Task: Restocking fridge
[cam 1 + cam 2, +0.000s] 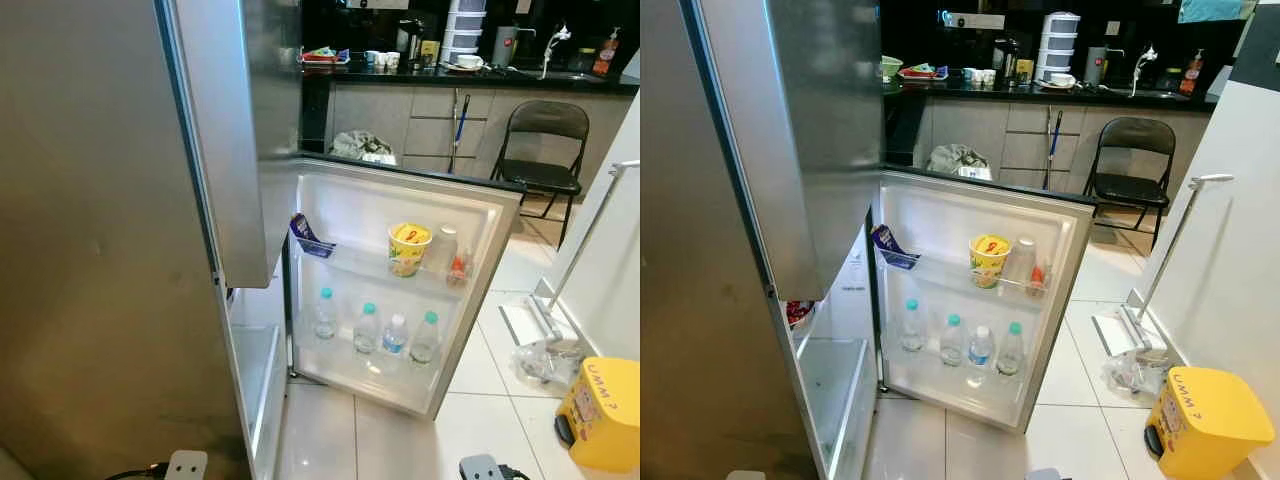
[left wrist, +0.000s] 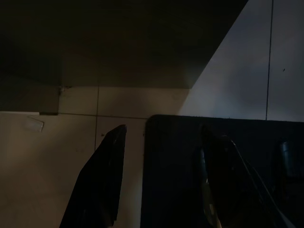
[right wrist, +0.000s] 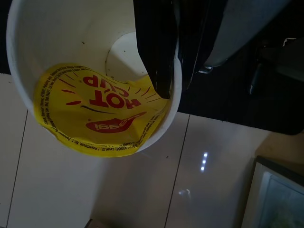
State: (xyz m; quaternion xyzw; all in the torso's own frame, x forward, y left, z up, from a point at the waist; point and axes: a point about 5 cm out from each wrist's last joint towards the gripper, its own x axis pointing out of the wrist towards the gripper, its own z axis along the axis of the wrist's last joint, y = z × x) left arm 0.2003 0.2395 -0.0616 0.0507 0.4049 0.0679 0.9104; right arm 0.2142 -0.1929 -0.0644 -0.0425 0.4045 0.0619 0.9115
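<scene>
The right claw (image 3: 173,71) is clamped on the rim of a white noodle cup (image 3: 95,76): one black finger (image 3: 154,47) sits inside the cup wall, the other outside, with the rim pinched between them. The cup hangs above the pale floor tiles (image 3: 71,190). Its half-peeled yellow lid carries red lettering, seen upside down, that reads "HOT CUP" over a red logo too small to read with certainty.

The left claw (image 2: 161,175) hangs in shadow over the tiled floor, its two fingers spread apart with nothing between them.

Ahead, the fridge door (image 1: 480,300) stands swung open. On its upper shelf, a second yellow-and-white noodle cup (image 1: 408,248) stands at centre, a clear lidded container (image 1: 441,248) just beside it at 3 o'clock, and a blue packet (image 1: 308,236) leaning at 9 o'clock. Four water bottles (image 1: 366,328) stand in a row on the lower shelf. At 4 o'clock from the door, a yellow bin (image 1: 603,412) on the floor bears writing like "UMM ?".
</scene>
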